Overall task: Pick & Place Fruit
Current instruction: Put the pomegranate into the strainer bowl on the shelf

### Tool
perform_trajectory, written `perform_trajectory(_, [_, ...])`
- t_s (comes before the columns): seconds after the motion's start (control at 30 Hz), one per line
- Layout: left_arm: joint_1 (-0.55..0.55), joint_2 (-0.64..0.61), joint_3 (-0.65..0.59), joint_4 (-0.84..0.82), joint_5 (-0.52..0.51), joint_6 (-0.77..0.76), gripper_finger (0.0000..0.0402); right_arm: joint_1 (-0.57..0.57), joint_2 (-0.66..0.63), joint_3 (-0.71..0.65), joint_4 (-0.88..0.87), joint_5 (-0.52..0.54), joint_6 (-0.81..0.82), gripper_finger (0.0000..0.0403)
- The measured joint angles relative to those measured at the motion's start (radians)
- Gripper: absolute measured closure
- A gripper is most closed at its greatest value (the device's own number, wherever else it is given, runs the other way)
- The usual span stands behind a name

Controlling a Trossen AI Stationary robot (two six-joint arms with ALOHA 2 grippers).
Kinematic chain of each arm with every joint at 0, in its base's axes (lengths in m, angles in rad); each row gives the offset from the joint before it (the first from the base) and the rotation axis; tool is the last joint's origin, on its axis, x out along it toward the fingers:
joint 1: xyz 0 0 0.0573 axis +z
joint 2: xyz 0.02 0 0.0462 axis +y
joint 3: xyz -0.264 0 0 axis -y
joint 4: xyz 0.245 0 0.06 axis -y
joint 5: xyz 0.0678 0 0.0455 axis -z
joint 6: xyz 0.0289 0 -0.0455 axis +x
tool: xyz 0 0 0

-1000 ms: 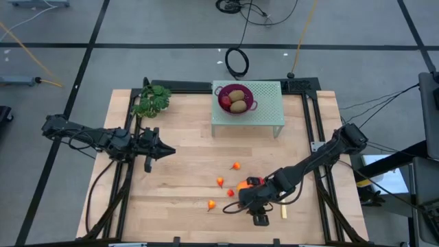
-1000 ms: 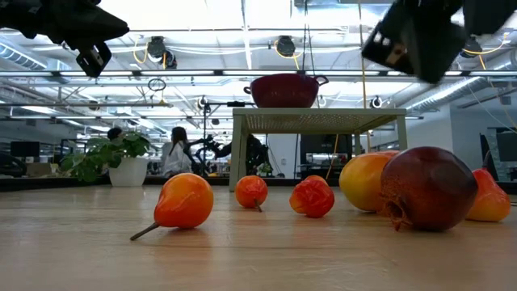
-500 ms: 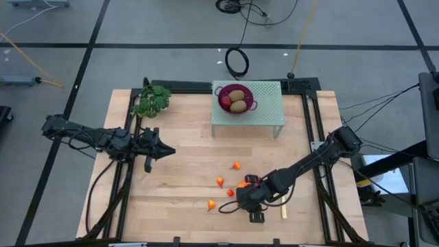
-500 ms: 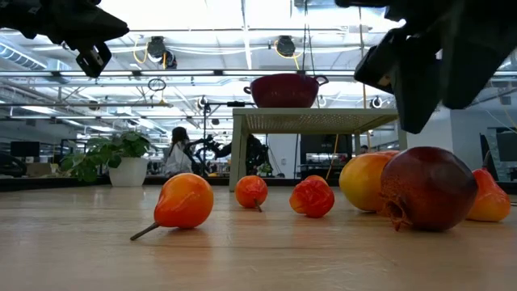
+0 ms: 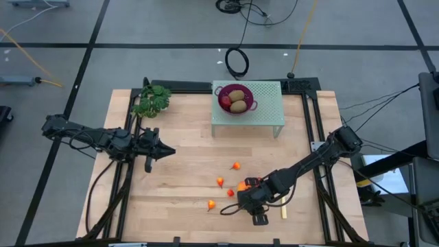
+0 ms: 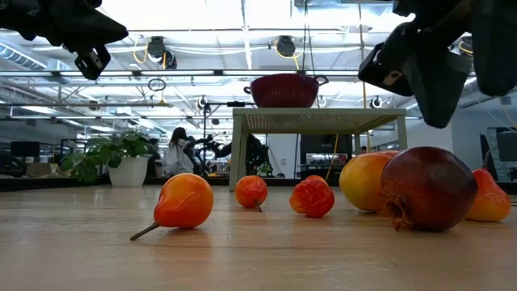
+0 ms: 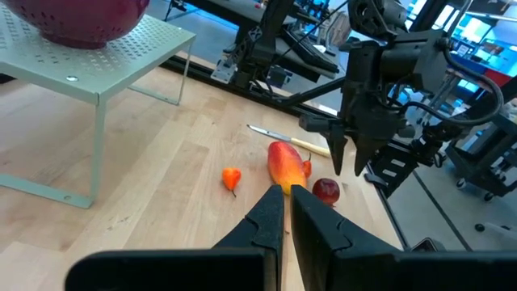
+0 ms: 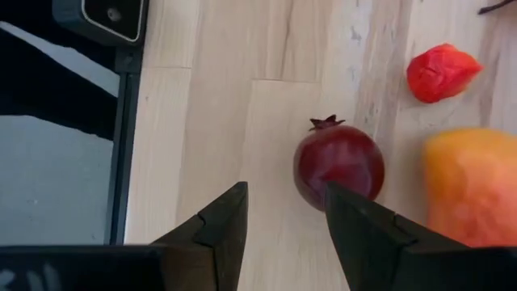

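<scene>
Right gripper shifted slightly | wooden table | ceiling lights

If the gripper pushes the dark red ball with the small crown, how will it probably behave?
The dark red ball looks round and lies free on the bare table, so it would probably roll away if nudged. Its skin looks smooth and glossy, so the fingers of the open right gripper might slip. It seems firm, likely not easily crushed.

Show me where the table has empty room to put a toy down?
Bare wood lies beside the green stand, between it and the leafy plant. The near left corner of the table is bare too. It is crowded near the right hand, among the small fruits.
</scene>
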Motion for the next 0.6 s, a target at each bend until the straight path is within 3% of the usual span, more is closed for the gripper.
perform_trajectory(0.43, [0.0,0.0,0.0,0.001,0.0,0.008,0.0378,-0.024,0.0,0.0,0.008,0.003,0.141,0.0246])
perform_trajectory(0.6, [0.0,0.0,0.0,0.001,-0.001,0.008,0.0378,-0.034,0.0,0.0,0.008,0.006,0.177,0.0218])
